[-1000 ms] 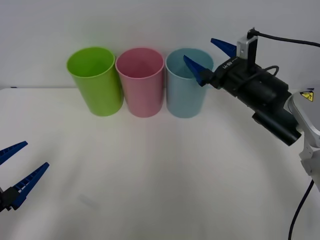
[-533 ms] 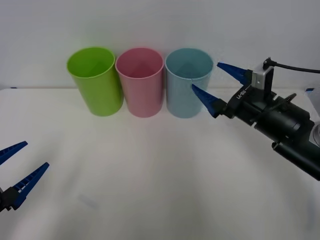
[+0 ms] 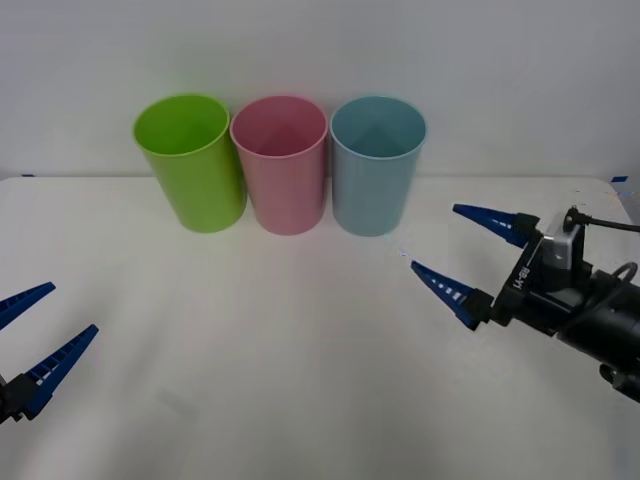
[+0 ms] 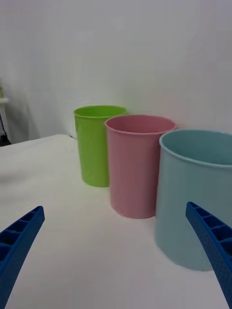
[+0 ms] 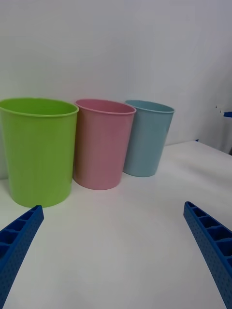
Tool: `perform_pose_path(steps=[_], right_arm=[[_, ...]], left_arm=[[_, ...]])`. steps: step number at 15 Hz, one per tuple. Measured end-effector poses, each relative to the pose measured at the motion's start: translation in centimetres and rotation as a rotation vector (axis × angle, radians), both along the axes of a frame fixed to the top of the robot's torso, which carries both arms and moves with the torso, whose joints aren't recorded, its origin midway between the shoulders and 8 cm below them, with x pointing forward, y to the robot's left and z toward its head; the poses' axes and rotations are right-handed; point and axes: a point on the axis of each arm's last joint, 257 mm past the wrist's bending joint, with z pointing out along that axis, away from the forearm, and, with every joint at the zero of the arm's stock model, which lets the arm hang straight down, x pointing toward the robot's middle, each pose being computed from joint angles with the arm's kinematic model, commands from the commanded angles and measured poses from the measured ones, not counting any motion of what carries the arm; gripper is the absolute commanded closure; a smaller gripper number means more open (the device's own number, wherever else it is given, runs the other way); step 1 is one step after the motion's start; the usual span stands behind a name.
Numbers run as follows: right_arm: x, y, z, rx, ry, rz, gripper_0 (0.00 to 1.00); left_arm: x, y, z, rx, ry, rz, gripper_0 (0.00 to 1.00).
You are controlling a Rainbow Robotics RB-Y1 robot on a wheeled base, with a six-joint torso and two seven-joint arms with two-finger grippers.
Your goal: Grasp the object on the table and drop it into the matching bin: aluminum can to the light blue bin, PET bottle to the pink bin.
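Three tall bins stand in a row at the back of the white table [image 3: 280,340]. The light blue bin [image 3: 373,170] [image 4: 188,183] [image 5: 146,137] is the rightmost, with the pink bin [image 3: 283,170] [image 4: 135,164] [image 5: 101,145] beside it in the middle. The aluminum can and the PET bottle are out of view. My right gripper [image 3: 434,237] [image 4: 114,207] hangs open and empty over the table, to the right of and nearer than the light blue bin. At the near left edge, my left gripper [image 3: 74,307] [image 5: 113,206] is open and empty.
A lime green bin [image 3: 192,165] [image 4: 94,145] [image 5: 36,149] stands at the left end of the row, touching the pink one. A pale wall rises right behind the bins. Bare white table stretches between the two grippers.
My right gripper, open throughout, has drawn back from the light blue bin's rim, going down and to the right toward me. The left arm has not moved.
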Motion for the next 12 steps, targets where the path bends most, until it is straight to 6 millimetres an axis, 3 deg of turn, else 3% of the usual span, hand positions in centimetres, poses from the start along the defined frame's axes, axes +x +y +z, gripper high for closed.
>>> perform_pose_path(steps=[7, 12], right_arm=[[-6.4, -4.1, -4.3, -0.108, 0.008, 0.047, 0.00], [-9.5, -6.9, -6.4, -0.125, 0.054, 0.013, 0.00]], left_arm=[[0.0, 0.0, 0.0, 0.000, 0.000, 0.000, 0.00], [0.0, 0.0, 0.0, 0.000, 0.000, 0.000, 0.00]])
